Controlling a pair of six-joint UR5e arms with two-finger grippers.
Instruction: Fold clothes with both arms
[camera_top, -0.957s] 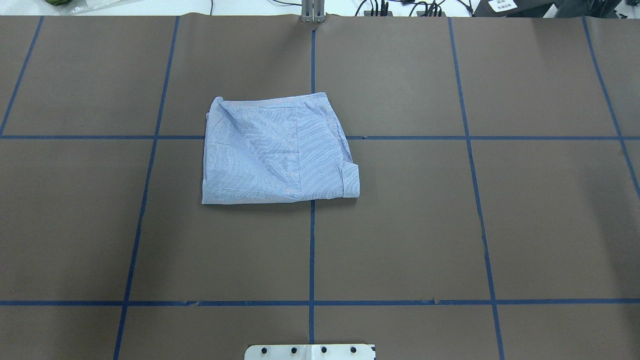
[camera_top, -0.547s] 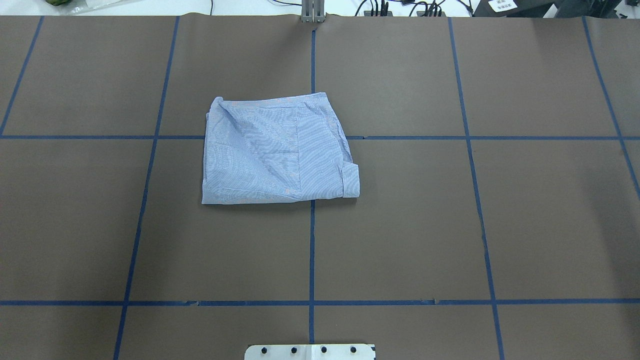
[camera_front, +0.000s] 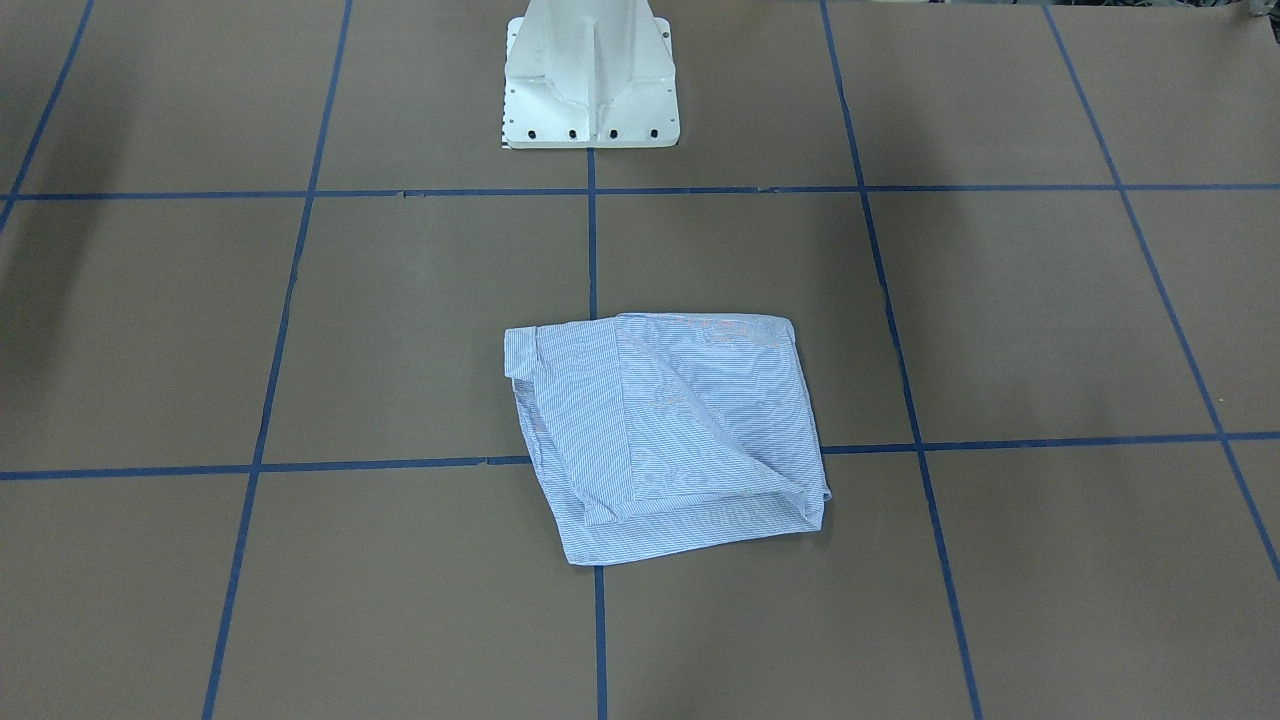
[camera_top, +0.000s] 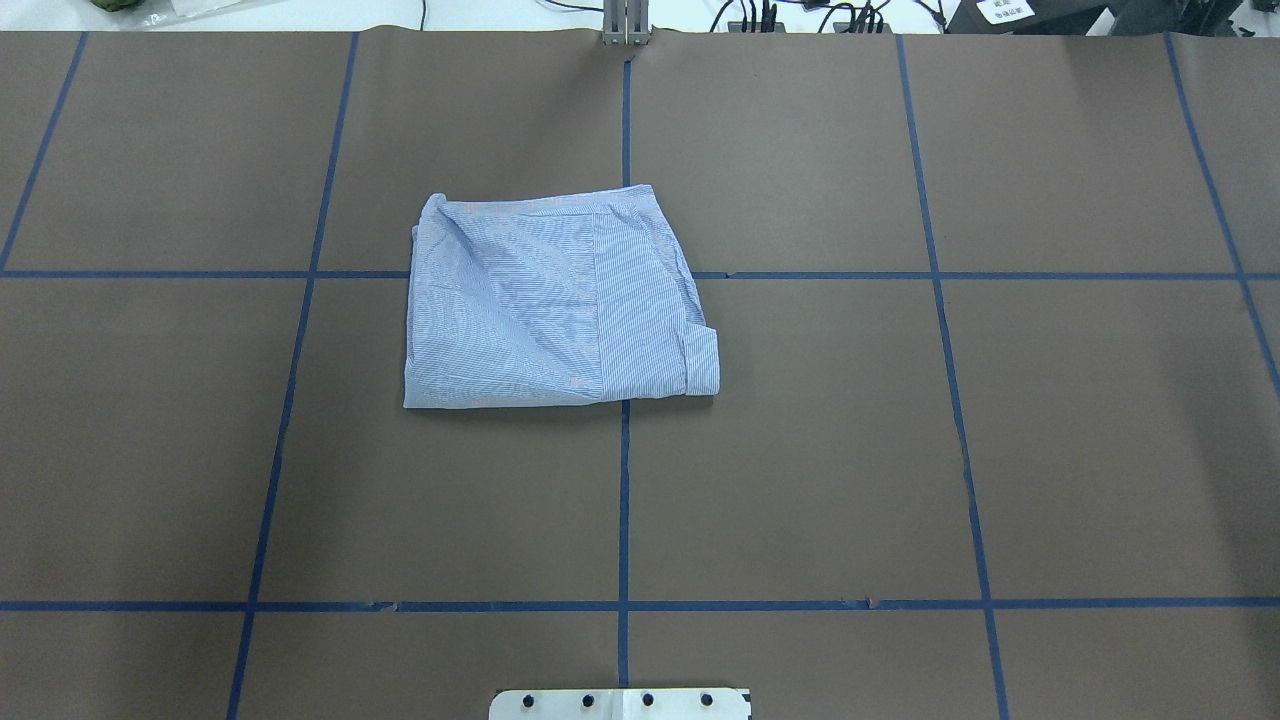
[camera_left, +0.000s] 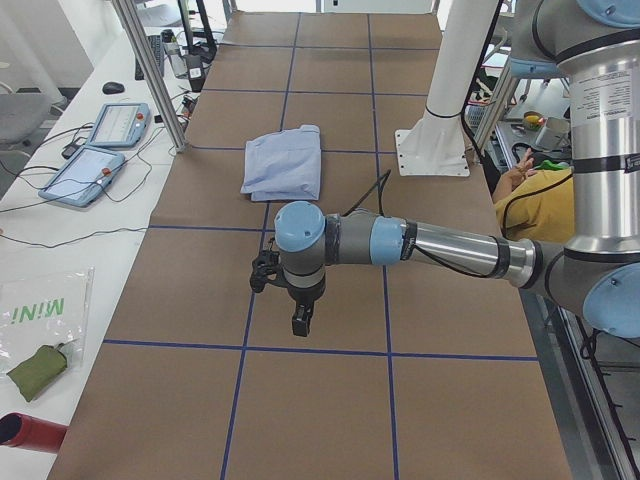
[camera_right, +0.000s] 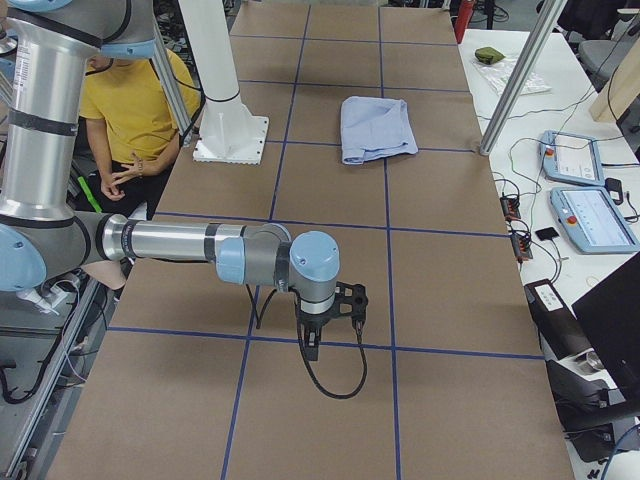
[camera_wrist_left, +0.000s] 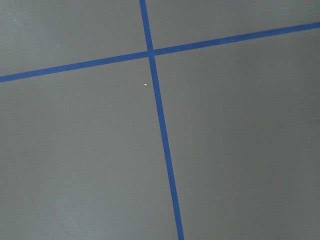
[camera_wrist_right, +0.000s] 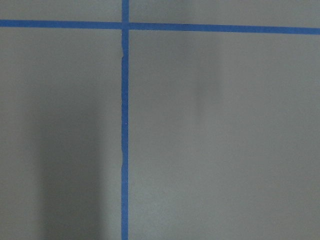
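Observation:
The clothes are one light blue striped shirt (camera_top: 550, 300), folded into a rough square and lying flat near the table's middle; it also shows as the shirt (camera_front: 670, 430), (camera_left: 283, 165), (camera_right: 377, 128). Neither arm touches it. The left arm reaches out high over the table's left end, its gripper (camera_left: 298, 320) pointing down far from the shirt. The right arm mirrors it at the other end, with its gripper (camera_right: 312, 345) pointing down. I cannot tell whether either gripper is open or shut. Both wrist views show only brown table and blue tape.
The white pedestal base (camera_front: 590, 75) stands at the robot's edge of the table. Blue tape lines (camera_top: 623, 500) grid the brown cover. Control tablets (camera_left: 95, 150) and metal posts (camera_left: 150, 70) line the far side. A person in a yellow shirt (camera_right: 135, 110) sits behind the robot.

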